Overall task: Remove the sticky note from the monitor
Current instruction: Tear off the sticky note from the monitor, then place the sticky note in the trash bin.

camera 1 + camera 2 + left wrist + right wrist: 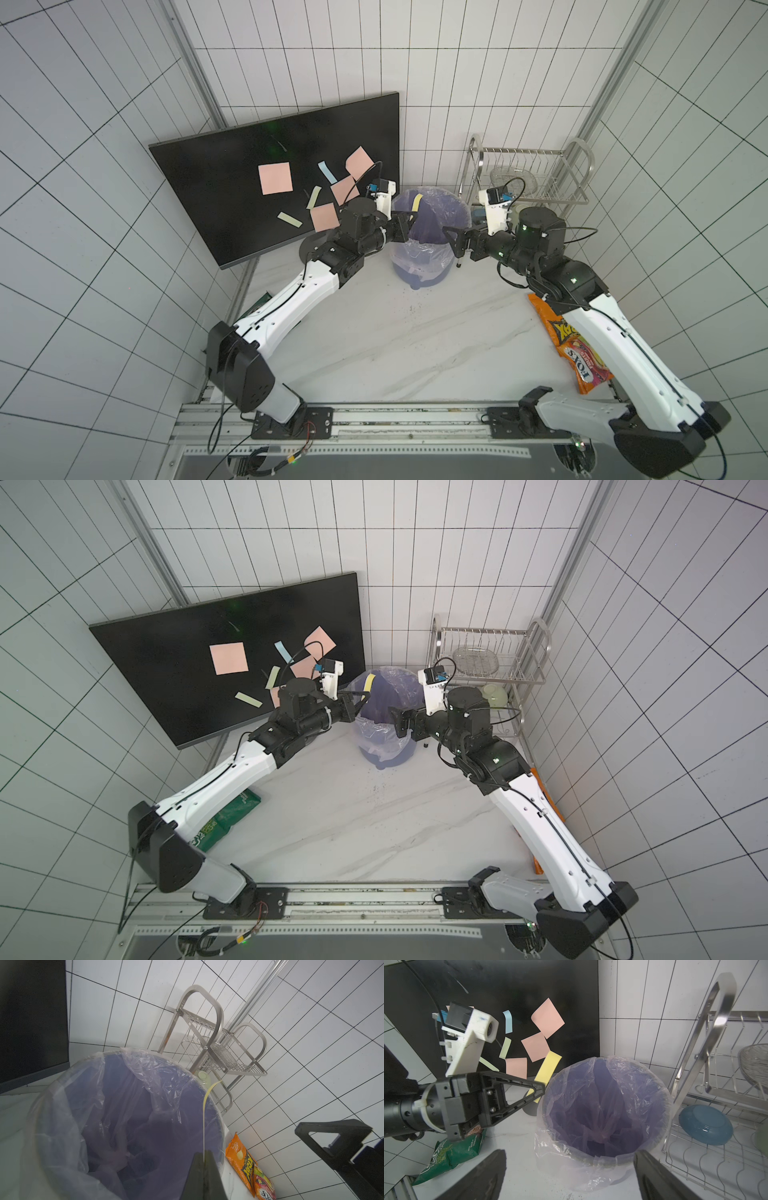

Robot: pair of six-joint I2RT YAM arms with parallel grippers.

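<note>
The black monitor [224,187] [166,667] leans at the back left, and several pink, blue and green sticky notes, such as a pink one [275,178], are stuck on it. My left gripper [411,216] [204,1157] is shut on a yellow sticky note [417,202] [548,1068]. It holds the note upright over the left part of the opening of the purple lined bin [422,266] [660,1088]. In the left wrist view that sticky note [204,1118] shows edge-on, rising from the shut jaws. My right gripper [449,235] [569,1153] stands open and empty at the bin's right side.
A steel dish rack [536,174] with a blue bowl [705,1124] stands at the back right. Orange snack bags [577,349] lie under the right arm. A green bag [232,812] lies by the left arm. The monitor's round base [309,249] sits next to the left wrist.
</note>
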